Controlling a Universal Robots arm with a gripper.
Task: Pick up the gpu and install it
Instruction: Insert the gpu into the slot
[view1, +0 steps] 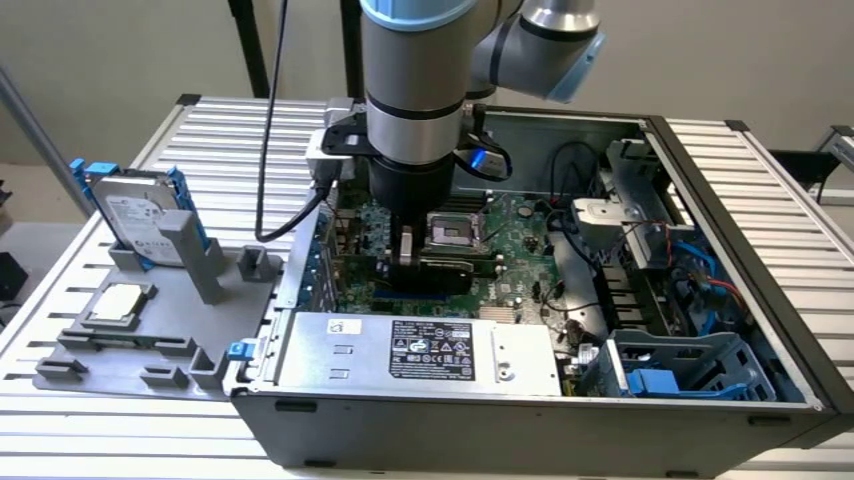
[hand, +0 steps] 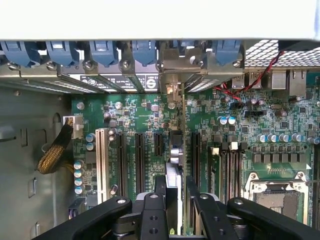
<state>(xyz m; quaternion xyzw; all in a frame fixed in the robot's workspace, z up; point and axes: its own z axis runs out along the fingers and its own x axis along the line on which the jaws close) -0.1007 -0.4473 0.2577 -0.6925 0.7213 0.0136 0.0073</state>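
The thin flat rectangular gpu (hand: 181, 165), a card seen edge-on, is clamped between the black fingers of the gripper (hand: 175, 200), whose jaws are partly closed on its two faces. It is held upright over the green motherboard (hand: 145, 117) inside the open grey computer case (view1: 534, 410), among the black expansion slots (hand: 139, 155). Its long axis is aligned with those slots, its silver metal bracket end (hand: 175, 67) turned toward the case's rear wall with the blue clips (hand: 102, 50).
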